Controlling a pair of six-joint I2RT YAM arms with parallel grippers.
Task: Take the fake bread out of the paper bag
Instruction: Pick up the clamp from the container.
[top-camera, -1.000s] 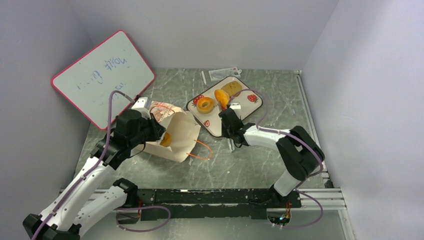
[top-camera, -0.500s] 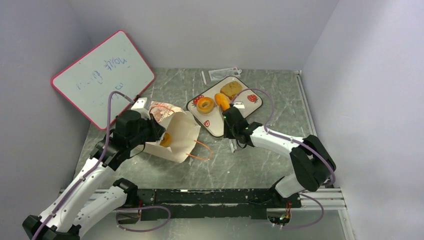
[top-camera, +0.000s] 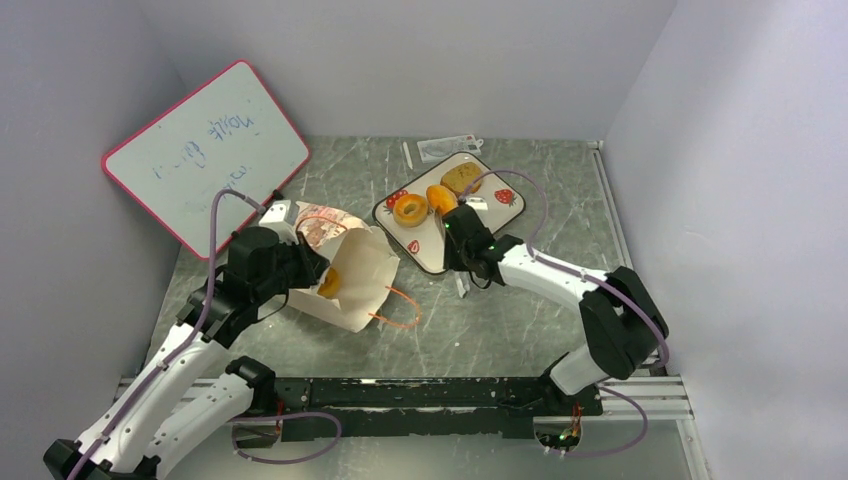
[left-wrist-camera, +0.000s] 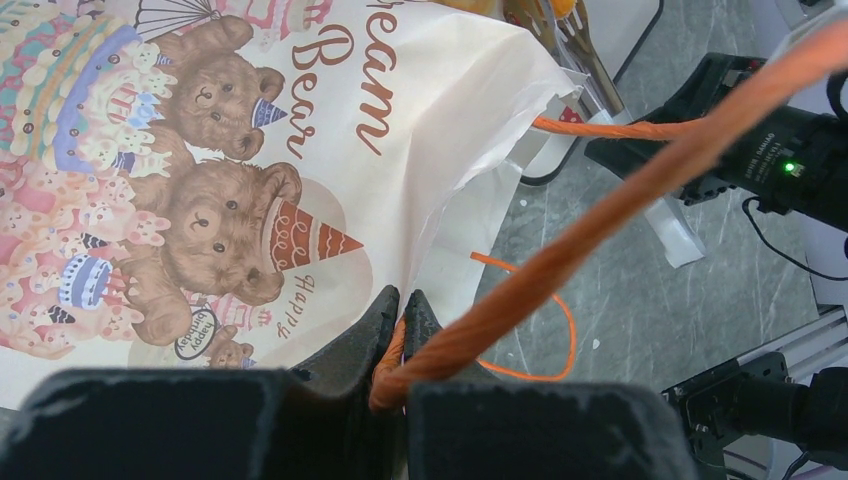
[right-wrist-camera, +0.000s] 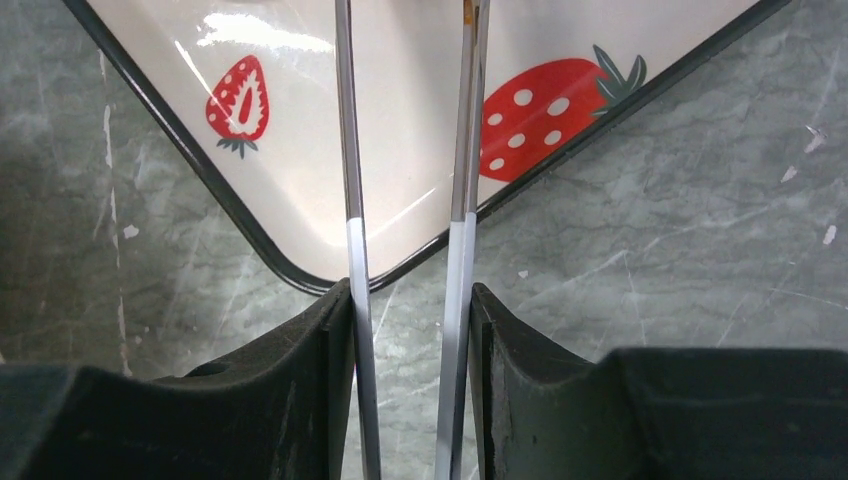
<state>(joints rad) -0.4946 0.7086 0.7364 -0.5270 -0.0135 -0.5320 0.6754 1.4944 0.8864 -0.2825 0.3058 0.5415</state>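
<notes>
The paper bag (top-camera: 352, 285) lies on its side, mouth toward the right, with bear print on its upper face (left-wrist-camera: 250, 150). An orange piece of fake bread (top-camera: 329, 281) shows inside the mouth. My left gripper (top-camera: 308, 268) is shut on the bag's orange cord handle (left-wrist-camera: 600, 200), pinched between its fingertips (left-wrist-camera: 402, 300). My right gripper (top-camera: 458, 234) holds metal tongs (right-wrist-camera: 352, 200), over the near corner of the strawberry-print tray (right-wrist-camera: 400, 130). The doughnut (top-camera: 409, 210), orange bun (top-camera: 441, 198) and tan bun (top-camera: 461, 177) lie on the tray (top-camera: 430, 248). The tong tips are out of the wrist view.
A pink-framed whiteboard (top-camera: 205, 150) leans at the back left. A clear plastic packet (top-camera: 450, 148) lies behind the tray. The bag's second orange handle loop (top-camera: 400, 305) rests on the table. The tongs' white handle end sticks out of my right gripper.
The orange bun still lies on the tray beside the doughnut. My right elbow has swung right. The bag and left gripper have shifted slightly.
</notes>
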